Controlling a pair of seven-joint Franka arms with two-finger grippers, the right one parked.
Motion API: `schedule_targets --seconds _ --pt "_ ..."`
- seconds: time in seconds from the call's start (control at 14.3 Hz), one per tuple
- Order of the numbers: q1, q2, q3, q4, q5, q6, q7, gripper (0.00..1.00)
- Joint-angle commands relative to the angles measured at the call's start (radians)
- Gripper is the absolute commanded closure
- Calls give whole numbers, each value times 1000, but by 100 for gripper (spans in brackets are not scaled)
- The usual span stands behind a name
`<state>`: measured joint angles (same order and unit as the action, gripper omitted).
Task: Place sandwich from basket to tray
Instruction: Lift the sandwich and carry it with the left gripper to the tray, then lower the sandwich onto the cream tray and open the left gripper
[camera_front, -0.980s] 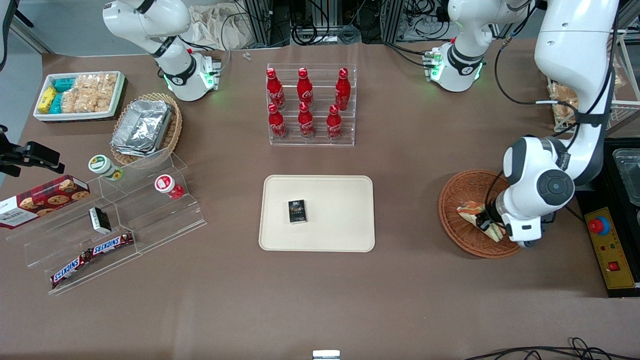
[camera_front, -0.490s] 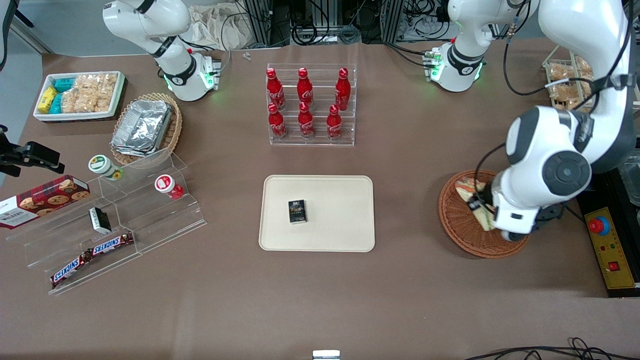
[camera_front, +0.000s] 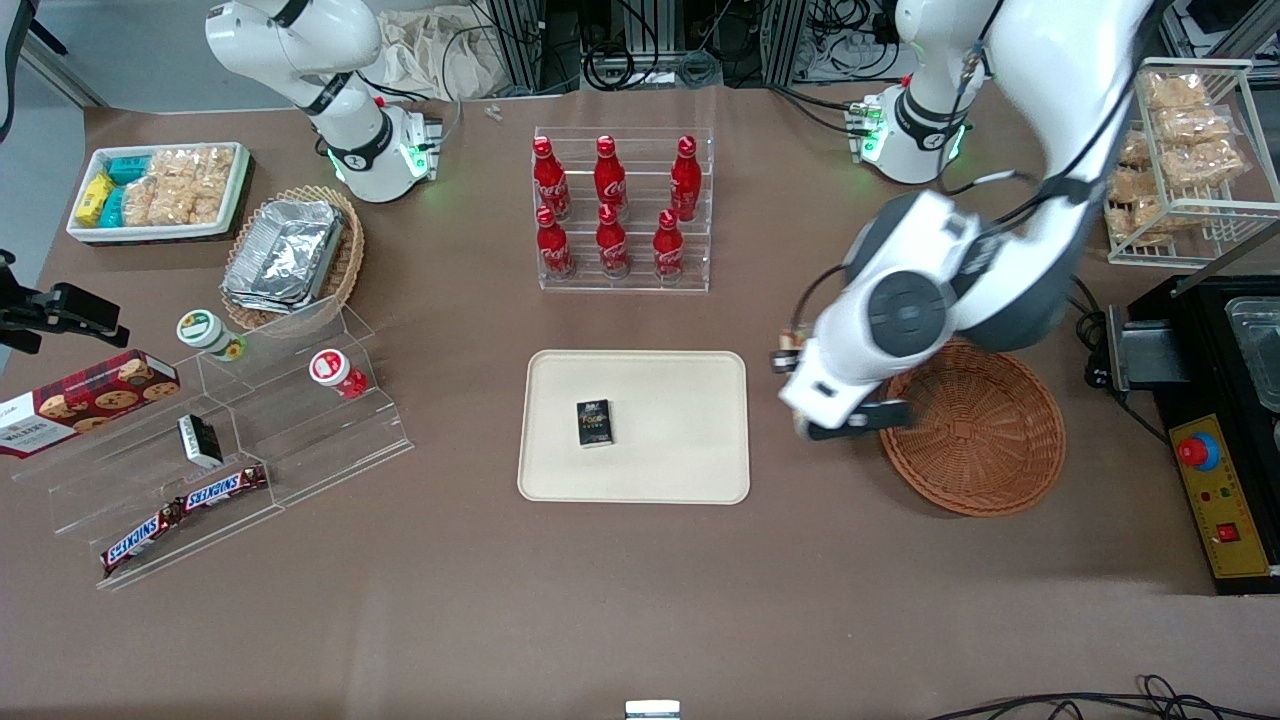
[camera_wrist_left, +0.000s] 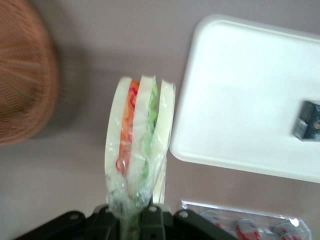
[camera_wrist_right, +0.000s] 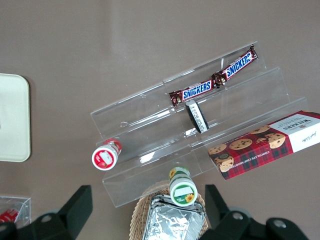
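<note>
My left gripper (camera_wrist_left: 134, 216) is shut on the sandwich (camera_wrist_left: 137, 142), a plastic-wrapped wedge of pale bread with orange-red and green layers, and holds it by its narrow end. In the front view the gripper (camera_front: 806, 424) hangs above the bare table between the reddish-brown wicker basket (camera_front: 985, 445) and the cream tray (camera_front: 690, 400), and the wrist hides most of the sandwich. The basket (camera_wrist_left: 22, 80) shows only its wicker floor. The tray (camera_wrist_left: 240, 100) lies beside the sandwich's tip.
A small dark box (camera_front: 594, 422) lies on the tray. A clear rack of red bottles (camera_front: 622, 212) stands farther from the camera than the tray. A clear stepped stand with snacks (camera_front: 230, 440) and a tan basket of foil containers (camera_front: 290, 255) lie toward the parked arm's end.
The gripper has lifted the sandwich out of the basket and carried it sideways toward the tray, to a spot over the table between the two.
</note>
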<state>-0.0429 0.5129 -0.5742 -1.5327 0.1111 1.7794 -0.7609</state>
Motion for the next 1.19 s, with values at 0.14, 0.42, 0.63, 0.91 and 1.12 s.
schedule_targets --seconds 0.14,0.42,0.63,0.91,1.12 --pt "-87 238 -16 86 73 202 -66 100" --pt "-98 323 -18 86 149 241 -106 100" --pt "-121 335 -15 88 170 250 -135 62" --pt "-111 322 -13 88 174 238 -130 0" --pt "-104 238 19 97 177 154 -126 0"
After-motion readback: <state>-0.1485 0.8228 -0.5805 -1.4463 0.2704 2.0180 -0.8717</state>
